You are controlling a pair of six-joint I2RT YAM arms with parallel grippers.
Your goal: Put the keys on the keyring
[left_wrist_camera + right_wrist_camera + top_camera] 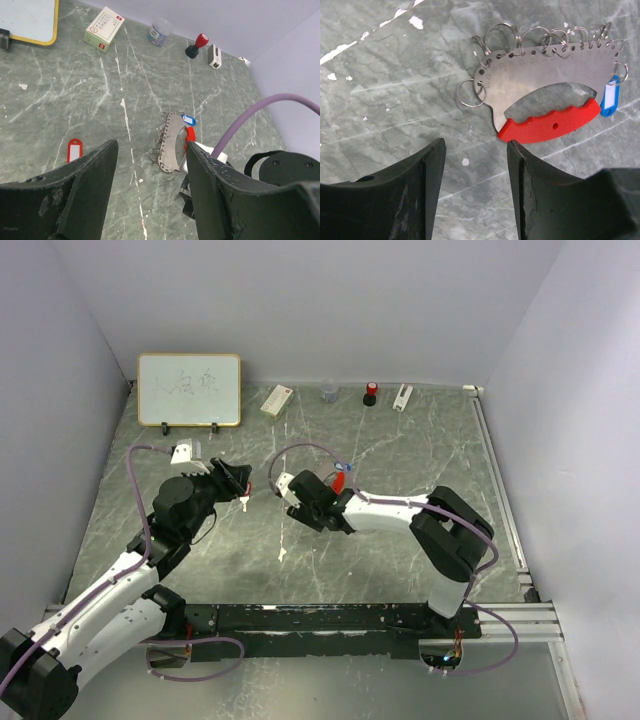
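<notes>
The keyring (545, 82) is a grey metal crescent plate with several thin rings along its edge and a bright red grip. It lies flat on the table, and also shows in the left wrist view (172, 142) and the top view (340, 478). The blue key (608, 97) lies at the keyring's end and seems hooked on a ring there. The red key (73, 150) lies alone on the table, just right of my left gripper (150, 150). That gripper is open and empty, short of the keyring. My right gripper (476, 150) is open and empty, just in front of the red grip.
A whiteboard (189, 389) stands at the back left. Along the back wall are a white box (276, 400), a clear jar (329, 392), a red-topped stamp (370, 392) and a small white device (402, 397). A metal rail (500, 500) runs along the right edge.
</notes>
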